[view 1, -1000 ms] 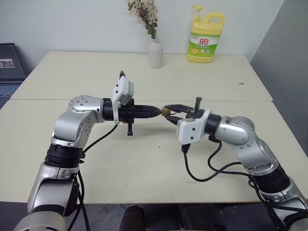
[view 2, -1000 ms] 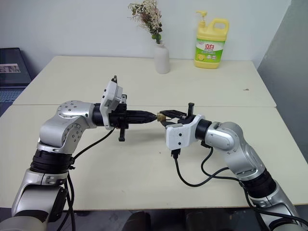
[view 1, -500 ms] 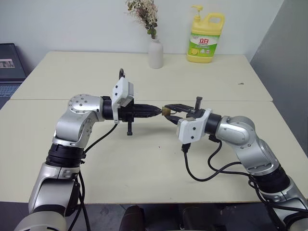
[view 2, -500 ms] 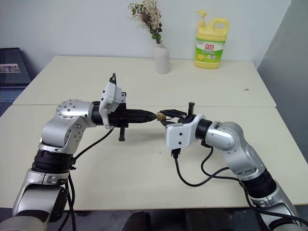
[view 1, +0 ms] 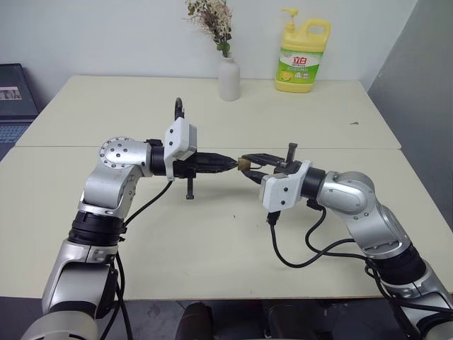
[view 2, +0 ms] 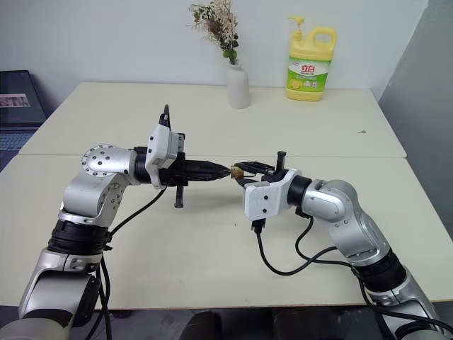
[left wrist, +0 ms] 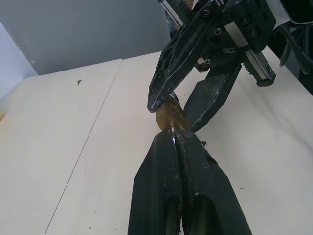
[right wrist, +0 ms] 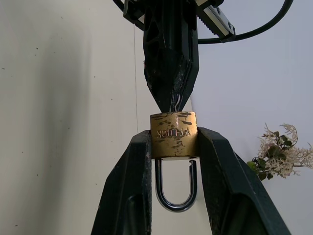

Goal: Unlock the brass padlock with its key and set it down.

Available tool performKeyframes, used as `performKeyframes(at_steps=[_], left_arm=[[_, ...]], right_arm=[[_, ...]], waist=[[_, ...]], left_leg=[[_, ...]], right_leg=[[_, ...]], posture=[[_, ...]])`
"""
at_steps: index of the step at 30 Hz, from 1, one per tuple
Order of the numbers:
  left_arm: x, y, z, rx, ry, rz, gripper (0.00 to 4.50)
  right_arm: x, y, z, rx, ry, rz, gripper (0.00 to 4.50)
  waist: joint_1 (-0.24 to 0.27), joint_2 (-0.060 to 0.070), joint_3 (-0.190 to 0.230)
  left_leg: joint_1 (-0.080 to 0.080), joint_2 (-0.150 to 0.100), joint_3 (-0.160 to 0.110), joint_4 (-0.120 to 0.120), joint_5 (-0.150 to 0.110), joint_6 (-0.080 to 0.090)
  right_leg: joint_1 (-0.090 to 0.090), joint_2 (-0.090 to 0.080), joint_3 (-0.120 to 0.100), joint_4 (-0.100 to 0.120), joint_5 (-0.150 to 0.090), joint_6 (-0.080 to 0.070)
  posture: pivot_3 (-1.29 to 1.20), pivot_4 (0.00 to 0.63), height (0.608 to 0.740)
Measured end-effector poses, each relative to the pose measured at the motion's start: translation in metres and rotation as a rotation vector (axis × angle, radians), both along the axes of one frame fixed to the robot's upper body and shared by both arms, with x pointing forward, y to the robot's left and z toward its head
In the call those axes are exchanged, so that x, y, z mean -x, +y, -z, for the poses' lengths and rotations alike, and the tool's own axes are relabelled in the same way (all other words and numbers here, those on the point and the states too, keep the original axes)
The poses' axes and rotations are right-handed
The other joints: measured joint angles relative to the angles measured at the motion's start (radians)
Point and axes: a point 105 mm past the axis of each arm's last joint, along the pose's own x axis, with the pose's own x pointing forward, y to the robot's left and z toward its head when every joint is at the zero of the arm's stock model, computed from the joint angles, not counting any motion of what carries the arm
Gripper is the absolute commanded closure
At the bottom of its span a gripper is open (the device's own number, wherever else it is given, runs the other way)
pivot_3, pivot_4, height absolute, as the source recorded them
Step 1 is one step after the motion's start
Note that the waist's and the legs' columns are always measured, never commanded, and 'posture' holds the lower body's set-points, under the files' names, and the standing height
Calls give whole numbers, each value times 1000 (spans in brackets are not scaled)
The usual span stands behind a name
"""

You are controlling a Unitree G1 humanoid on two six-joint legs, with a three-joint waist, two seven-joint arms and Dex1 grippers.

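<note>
The cream tabletop [view 1: 212,234] lies well below the work, with a white vase [view 1: 228,76] of dried flowers and a yellow detergent bottle [view 1: 303,55] standing at its far edge. Above its middle the two arms meet tip to tip. The right gripper [right wrist: 172,142] clamps the brass padlock [right wrist: 173,135] by its two flat sides, jaws only as wide as that small block, and holds it in the air clear of the surface. The left gripper [left wrist: 174,139] is closed tight on the key [left wrist: 173,130], of which only a silvery sliver shows between its fingertips where it enters the lock's end face. The padlock looks light, rigid and smooth-sided, so it could twist or slip in the pads once turning force comes through the key; the grip across the body, away from the shackle [right wrist: 175,188], seems the right one, since it leaves the loop free to spring. The key is thin and likely to bend or pull out if the turning is off its axis. The lock is a scuffed golden block with stamped lettering on its face. One leg of the silver loop appears to end just short of the body, so the lock may already be released, though I cannot be sure.
</note>
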Motion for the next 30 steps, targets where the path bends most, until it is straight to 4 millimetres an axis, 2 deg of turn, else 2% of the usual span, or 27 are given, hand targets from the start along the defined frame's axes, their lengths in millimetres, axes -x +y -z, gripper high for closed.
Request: performKeyframes(at_steps=[1,4,10,16,23,30], left_arm=[[0,0,0,3,14,-2,4500],[-1,1,2,27,85,-16,3897],[-4,6,6,50,213,-59,2061],[-2,11,13,76,419,-93,2044],[-4,8,11,203,605,-137,2044],[8,-2,3,200,616,-82,2044]], right_arm=[[0,0,0,0,0,0,3568],[0,0,1,3,4,-2,3568],[3,3,4,11,19,-23,3568],[3,3,4,11,19,-24,3568],[4,3,3,9,16,-24,3568],[7,6,2,6,14,-37,3568]], waist=[[0,0,0],[0,0,0],[-1,0,0],[-1,0,0],[-1,0,0],[-1,0,0]], left_leg=[[0,0,0,0,0,0],[0,0,0,0,0,0],[0,0,0,0,0,0],[0,0,-1,0,0,0],[0,0,-1,0,0,0],[0,0,-2,0,0,0]], right_leg=[[0,0,0,0,0,0],[0,0,0,0,0,0],[0,0,0,0,0,0],[0,0,0,0,0,0],[0,0,-1,0,0,0],[0,0,-1,0,0,0]], posture=[[0,150,740],[0,150,740],[0,150,740],[0,150,740],[0,150,740],[0,150,740]])
